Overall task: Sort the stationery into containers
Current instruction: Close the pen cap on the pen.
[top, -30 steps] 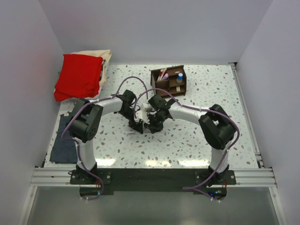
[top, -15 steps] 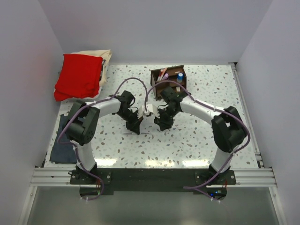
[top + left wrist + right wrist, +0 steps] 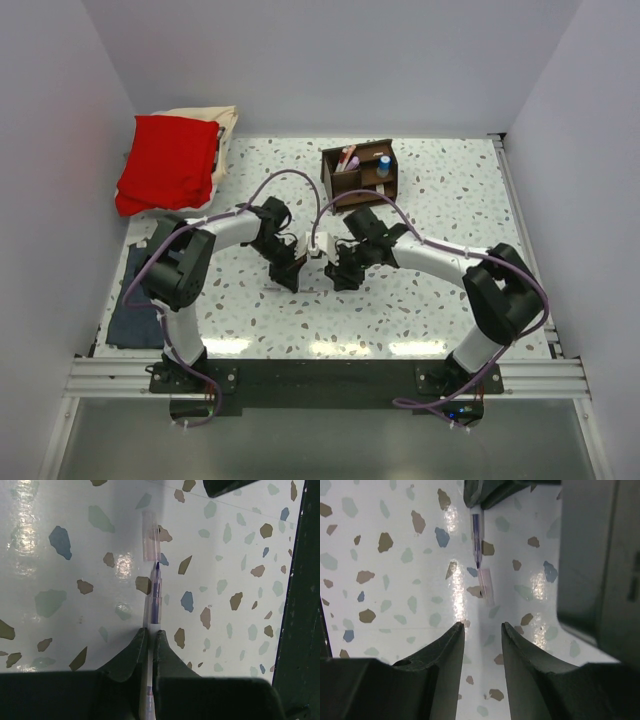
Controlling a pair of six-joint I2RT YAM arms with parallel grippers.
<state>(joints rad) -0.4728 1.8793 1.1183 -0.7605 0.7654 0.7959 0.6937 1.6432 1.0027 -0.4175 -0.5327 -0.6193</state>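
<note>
My left gripper (image 3: 150, 631) is shut on a white pen with a blue tip (image 3: 155, 595), held low over the table with the tip bare. A clear pen cap (image 3: 151, 535) lies on the table just beyond the tip. My right gripper (image 3: 482, 626) is open and empty, facing the left gripper; the cap (image 3: 486, 584) and pen tip (image 3: 476, 535) lie ahead of its fingers. From above, the left gripper (image 3: 288, 272) and right gripper (image 3: 340, 272) meet mid-table. The brown wooden organizer (image 3: 361, 185) stands at the back, holding a pink-red pen (image 3: 347, 157) and a blue-and-white cylinder (image 3: 383, 164).
A red cloth (image 3: 168, 160) on a cream cloth lies at the back left. A folded blue-grey cloth (image 3: 135, 300) lies at the left edge. White walls close the table on three sides. A metal rail (image 3: 525, 240) runs along the right edge.
The right arm's elbow has swung out to the right and its gripper has shifted a little right, away from the left gripper. The left gripper has hardly moved.
</note>
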